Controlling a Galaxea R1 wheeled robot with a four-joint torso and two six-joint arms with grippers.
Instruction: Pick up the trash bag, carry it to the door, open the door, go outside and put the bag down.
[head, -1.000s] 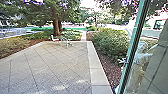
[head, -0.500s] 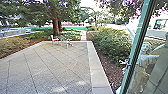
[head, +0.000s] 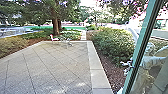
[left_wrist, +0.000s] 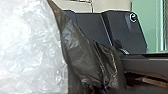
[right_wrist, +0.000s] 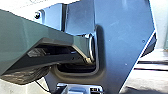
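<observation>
Crinkled dark plastic of the trash bag (left_wrist: 81, 53), with bright whitish plastic beside it, looms close in the left wrist view. Its dark folds gather at my left gripper (left_wrist: 93, 89), which is shut on them; the fingers are hard to make out. At the right of the head view stands the green-edged glass door (head: 142, 50), slanting, with paving outside beside it. Below the robot's arm in the right wrist view is a dark creased surface (right_wrist: 27, 75); whether it is the bag I cannot tell. How my right gripper stands is unclear.
Outside lies a paved yard (head: 55, 65) with a pale border (head: 97, 67). Bushes (head: 112, 45) grow along its right side. A chair (head: 53, 38) stands at the far end, near a tree (head: 55, 22). A person (head: 150, 65) with a control rig is behind the glass.
The head camera has moved slightly, apparently forward; the yard's joints shift a little. The glass door's edge and the person now stand farther right in the view.
</observation>
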